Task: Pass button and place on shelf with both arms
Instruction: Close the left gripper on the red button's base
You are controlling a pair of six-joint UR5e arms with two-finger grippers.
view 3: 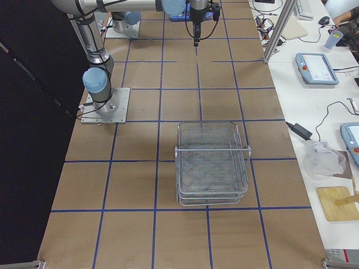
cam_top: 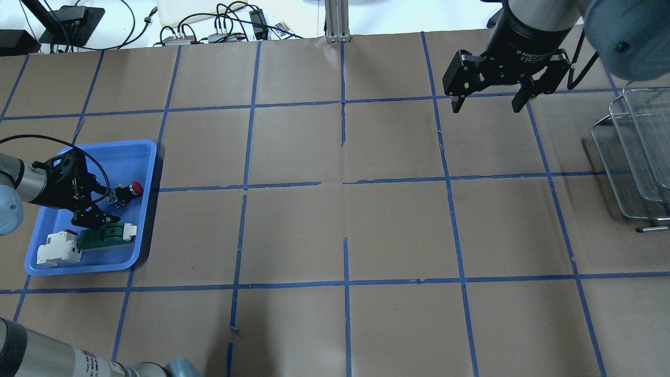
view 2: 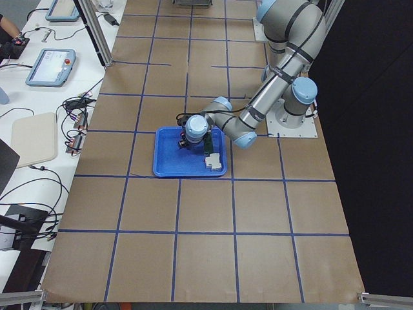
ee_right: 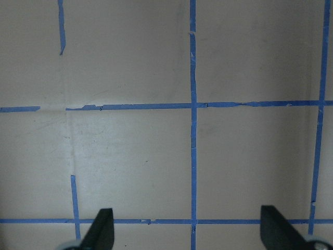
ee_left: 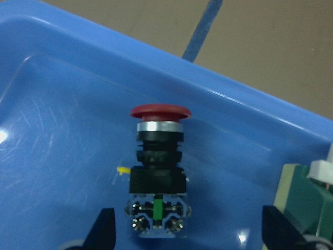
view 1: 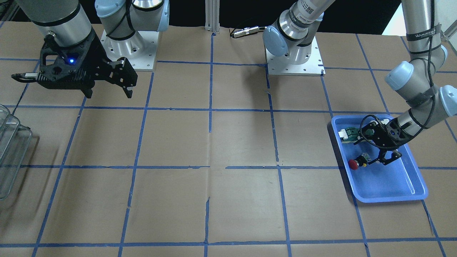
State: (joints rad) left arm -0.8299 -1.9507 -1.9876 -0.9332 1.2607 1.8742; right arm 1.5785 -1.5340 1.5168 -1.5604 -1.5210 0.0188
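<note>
The button (view 1: 357, 163) lies on its side in the blue tray (view 1: 389, 198), its red head towards the tray's rim. In the left wrist view the button (ee_left: 157, 172) has its red head up and its rear terminals level with the fingertips. My left gripper (ee_left: 190, 234) is open and low in the tray, just behind the button, one finger on each side of its rear and apart from it; it also shows in the overhead view (cam_top: 103, 207). My right gripper (cam_top: 487, 107) is open and empty, high above the table. The wire-mesh shelf (cam_top: 633, 157) stands at the table's right end.
A green-and-white flat part (cam_top: 107, 235) and a white block with red (cam_top: 55, 248) lie in the tray beside my left gripper. The table is brown paper with a blue tape grid (ee_right: 192, 104). The shelf also shows in the exterior right view (view 3: 212, 162).
</note>
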